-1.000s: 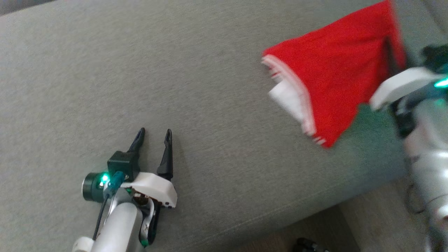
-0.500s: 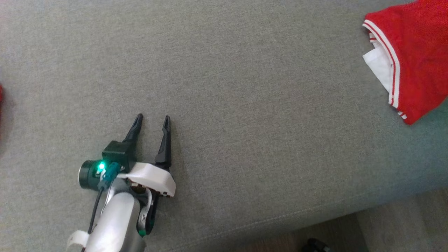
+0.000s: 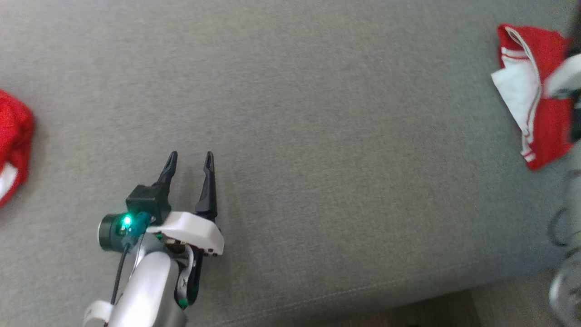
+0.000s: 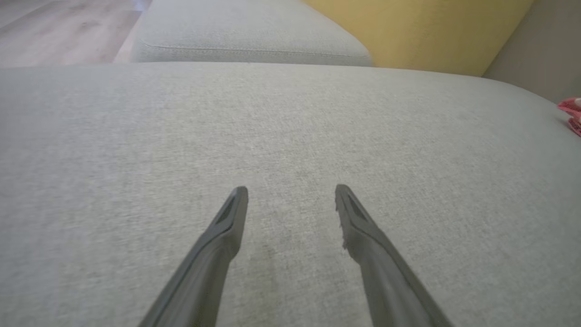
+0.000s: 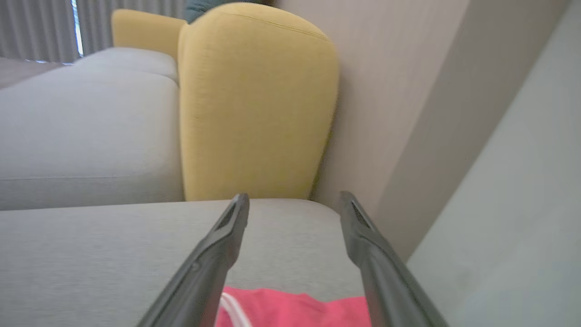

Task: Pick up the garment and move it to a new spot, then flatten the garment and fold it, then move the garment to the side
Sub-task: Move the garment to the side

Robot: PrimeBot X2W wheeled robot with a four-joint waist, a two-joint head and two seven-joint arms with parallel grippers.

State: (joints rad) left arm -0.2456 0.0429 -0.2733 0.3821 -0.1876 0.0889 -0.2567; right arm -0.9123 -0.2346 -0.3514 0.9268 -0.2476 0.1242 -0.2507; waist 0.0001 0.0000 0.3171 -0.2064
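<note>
Head view: the left end effector (image 3: 190,155) hovers low over the grey sofa seat (image 3: 317,136) at the lower left, its two dark fingers spread wide with nothing between them. The garment (image 3: 547,127), red with white trim, lies bunched on the seat at the far right edge, well apart from that end effector. The blurred pale right arm (image 3: 563,79) crosses in front of it. A second red cloth (image 3: 13,131) sits at the left edge of the seat.

Left wrist view: the fingers stand wide apart above bare grey fabric. A sliver of the garment shows at the right edge. Beyond the seat are another grey cushion (image 4: 249,36) and a yellow backrest (image 4: 417,32).

Right wrist view: the right end effector (image 5: 295,197) is spread wide, holding nothing between its tips. The garment lies on the seat beneath it, at the bottom edge between the two fingers; whether they touch it cannot be told. The yellow backrest and a pale wall (image 5: 408,91) stand ahead.
</note>
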